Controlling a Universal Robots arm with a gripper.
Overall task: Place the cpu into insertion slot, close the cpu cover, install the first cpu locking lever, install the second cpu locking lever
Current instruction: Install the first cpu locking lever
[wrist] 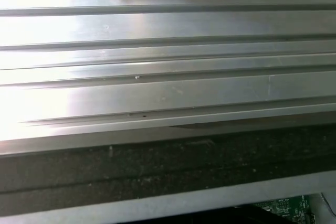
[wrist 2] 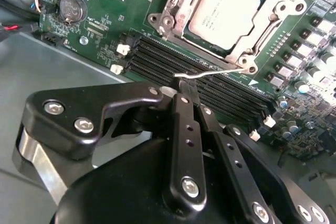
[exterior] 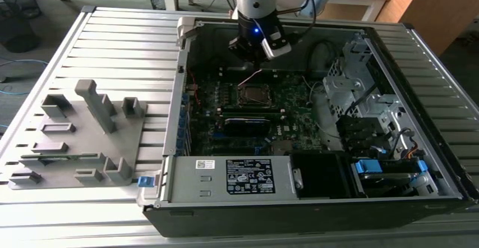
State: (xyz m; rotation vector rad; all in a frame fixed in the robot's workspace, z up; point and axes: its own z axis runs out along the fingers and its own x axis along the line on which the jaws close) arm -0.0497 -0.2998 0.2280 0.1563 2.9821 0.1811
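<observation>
Green board below: my hand (wrist 2: 190,94), closed on a lever (wrist 2: 210,74) beside the cpu (wrist 2: 224,11), should press steadily.

The gripper (wrist 2: 186,94) blocks the near end of the wire locking lever (wrist 2: 210,74) in the second wrist view, so whether the fingertips (wrist 2: 185,100) pinch it or merely touch it can't be told. Beyond the fingers, the cpu (wrist 2: 223,11) runs off the picture's edge, the cpu cover (wrist 2: 244,53) cropped too. In the exterior view, the insertion slot (exterior: 256,94) below the fingers is too small to read.
</observation>
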